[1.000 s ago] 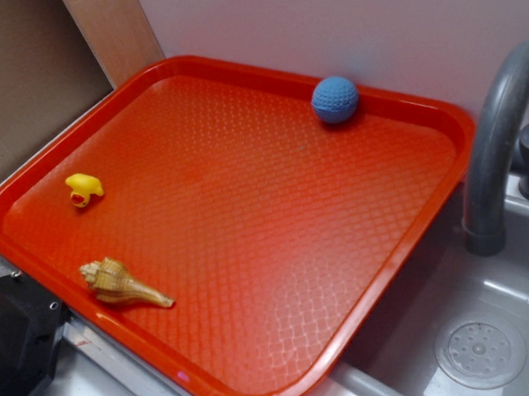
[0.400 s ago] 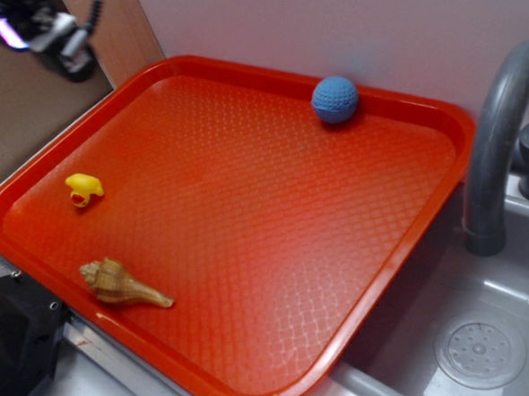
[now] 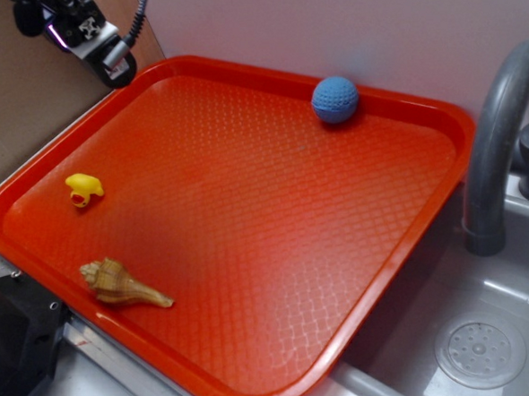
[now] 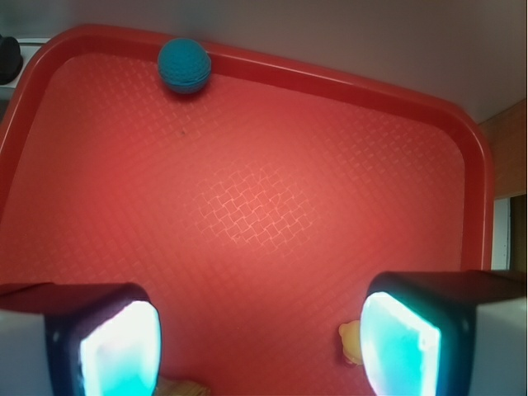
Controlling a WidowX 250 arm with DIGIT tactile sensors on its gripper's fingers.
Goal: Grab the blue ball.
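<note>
One red tray [image 3: 248, 226] holds three small things: one blue ball [image 3: 335, 99], one yellow toy duck [image 3: 84, 188] and one seashell [image 3: 122, 284]. The blue ball sits against the tray's far rim, close to the far right corner, well apart from the other two. The duck lies near the left edge and the seashell near the front left corner, the two fairly near each other. To the right of the tray is a grey sink [image 3: 488, 328] with one curved faucet [image 3: 499, 139] and one round drain [image 3: 480, 354]. The hand [image 3: 89, 38] hangs above the tray's far left corner, far from the ball. In the wrist view the hand [image 4: 260, 342] is spread wide with nothing between its two fingers [image 4: 111, 346], and the blue ball [image 4: 184, 65] shows at the opposite rim.
</note>
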